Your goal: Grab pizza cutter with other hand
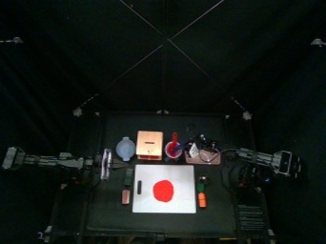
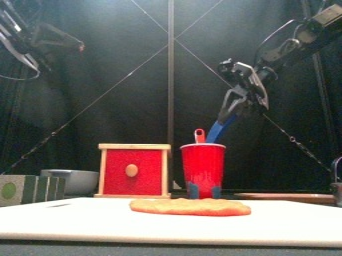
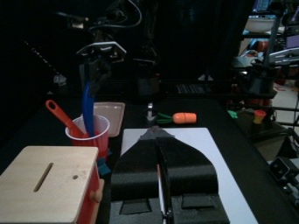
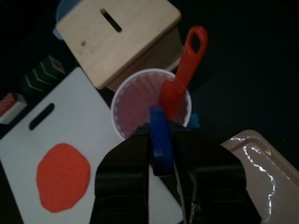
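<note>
White mat (image 1: 167,189) flat on the table, flat red disc (image 1: 163,189) at its middle, wooden box (image 3: 45,185) and red cup (image 2: 203,170) behind it. Above the cup, right gripper (image 2: 239,98) clamped on the top of the pizza cutter (image 2: 219,126), dark blue handle hanging from between the jaws toward the cup's mouth, beside a red upright-handled tool (image 4: 184,66) standing inside. Left gripper (image 3: 165,145) well apart off the mat's left side, jaws closed on nothing.

Black curtains (image 2: 80,110) all round; small black table (image 1: 121,214); cluttered room shelves (image 3: 271,35) beyond.
</note>
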### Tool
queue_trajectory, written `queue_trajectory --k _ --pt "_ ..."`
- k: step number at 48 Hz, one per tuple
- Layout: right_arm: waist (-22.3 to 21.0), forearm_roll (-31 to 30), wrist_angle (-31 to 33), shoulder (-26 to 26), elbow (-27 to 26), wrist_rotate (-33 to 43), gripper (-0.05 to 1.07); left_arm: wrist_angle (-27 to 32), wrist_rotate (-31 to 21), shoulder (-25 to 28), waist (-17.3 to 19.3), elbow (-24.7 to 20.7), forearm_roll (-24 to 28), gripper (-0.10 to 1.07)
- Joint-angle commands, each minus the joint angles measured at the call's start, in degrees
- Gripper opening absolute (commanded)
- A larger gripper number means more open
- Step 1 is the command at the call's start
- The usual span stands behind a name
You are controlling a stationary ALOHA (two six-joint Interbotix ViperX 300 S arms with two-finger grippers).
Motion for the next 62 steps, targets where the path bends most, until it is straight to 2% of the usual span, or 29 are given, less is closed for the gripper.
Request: queue_trajectory --k 1,8,15,23,33,39,45,50,56,62 --pt "0.70 -0.18 -0.18 -4.13 -0.18 -0.26 0.37 -0.44 0.18 0.26 0.09 -0.88 0.09 0.05" --pt "3.34 -1.05 -0.70 -10.20 1.58 -0.79 0.37 -0.44 0.35 0.35 0.09 -1.05 0.18 0.05" --pt "9.14 -3.16 -3.60 -15.56 3.87 -0.88 0.37 -0.44 0.35 1.58 -0.35 -1.58 1.05 0.05" --pt "15.91 -7.21 -11.60 -18.46 6.77 0.00 0.37 -0.44 0.35 9.76 -1.05 -4.66 3.08 0.05" --pt "22.41 -11.60 -20.39 -15.82 10.37 -0.09 0.37 -0.44 0.35 19.16 -2.29 -10.46 3.52 0.08" --pt "26.28 -14.06 -24.70 -11.87 11.07 -0.09 0.37 -0.44 0.35 21.97 -2.64 -11.95 3.60 0.24" --pt "27.69 -14.50 -28.13 -7.29 10.37 -0.09 0.37 -1.05 0.09 25.22 -3.16 -12.48 3.43 0.52" --pt "27.95 -14.59 -30.50 -3.16 9.05 -0.09 0.37 -4.13 0.09 28.56 -4.31 -13.01 3.34 0.75" --pt "27.77 -14.77 -31.11 0.97 7.03 -0.09 0.37 -9.49 0.09 32.78 -5.54 -13.97 3.25 0.95" --pt "27.69 -14.77 -31.46 4.75 4.57 -0.18 0.37 -10.99 0.18 37.00 -5.63 -15.03 2.99 0.98"
